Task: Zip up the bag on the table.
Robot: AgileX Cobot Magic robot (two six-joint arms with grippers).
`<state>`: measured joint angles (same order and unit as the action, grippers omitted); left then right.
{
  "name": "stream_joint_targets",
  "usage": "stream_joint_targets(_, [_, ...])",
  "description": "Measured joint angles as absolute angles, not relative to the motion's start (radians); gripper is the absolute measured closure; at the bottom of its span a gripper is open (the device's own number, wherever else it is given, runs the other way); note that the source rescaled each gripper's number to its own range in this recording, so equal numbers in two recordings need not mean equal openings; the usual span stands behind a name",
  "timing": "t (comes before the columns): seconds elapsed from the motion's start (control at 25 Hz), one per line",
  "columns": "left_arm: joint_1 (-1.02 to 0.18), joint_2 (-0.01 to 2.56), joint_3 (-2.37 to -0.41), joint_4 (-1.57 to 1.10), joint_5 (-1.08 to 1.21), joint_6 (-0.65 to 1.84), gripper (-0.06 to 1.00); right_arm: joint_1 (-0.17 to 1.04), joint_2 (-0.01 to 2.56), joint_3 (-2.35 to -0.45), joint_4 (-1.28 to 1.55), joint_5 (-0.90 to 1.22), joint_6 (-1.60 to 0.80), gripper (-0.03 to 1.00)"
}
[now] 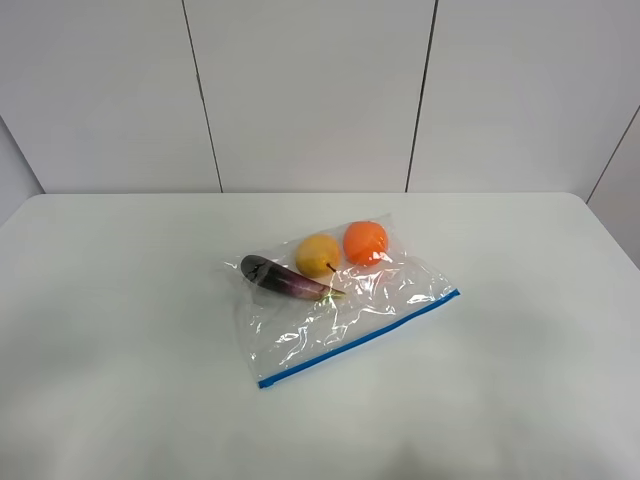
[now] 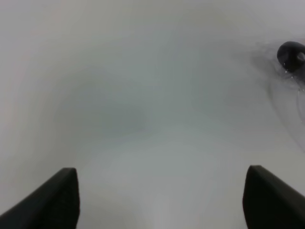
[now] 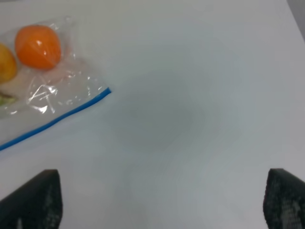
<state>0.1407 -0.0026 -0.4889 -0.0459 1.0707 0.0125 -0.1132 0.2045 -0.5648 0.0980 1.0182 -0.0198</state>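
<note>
Bag (image 1: 345, 320) on table (image 1: 120, 300), mid-table; inside, along its far edge: eggplant (image 1: 283, 279) left, pear (image 1: 318, 254) middle, orange (image 1: 365, 241) right.

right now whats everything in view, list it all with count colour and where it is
bag: one, clear crinkly plastic, lying flat near the middle of the table
zipper strip: one, blue, along the bag's near edge in the high view
eggplant: one, dark purple, inside the bag at its left end
yellow fruit: one, yellow, inside the bag, beside the eggplant
orange: one, orange, inside the bag, right of the yellow fruit
table: one, white, under everything
wall panels: light grey, behind the table
left gripper: one, black fingers, open, above bare table
right gripper: one, black fingers, open, apart from the bag
</note>
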Motion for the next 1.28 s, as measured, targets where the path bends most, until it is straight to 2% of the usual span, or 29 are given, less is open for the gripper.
stream_joint_targets(0.28, [0.141, -0.003, -0.489, -0.046, 1.071, 0.012, -0.05, -0.031, 0.095, -0.516, 0.095, 1.052, 0.02, 0.06])
stream_joint_targets(0.72, [0.141, -0.003, -0.489, -0.046, 1.071, 0.012, -0.05, -0.023, -0.002, -0.501, 0.079, 1.044, 0.0, 0.06])
stream_joint_targets(1.28, [0.141, -0.003, -0.489, -0.046, 1.071, 0.012, -0.05, 0.059, -0.007, -0.486, 0.075, 1.025, 0.033, 0.06])
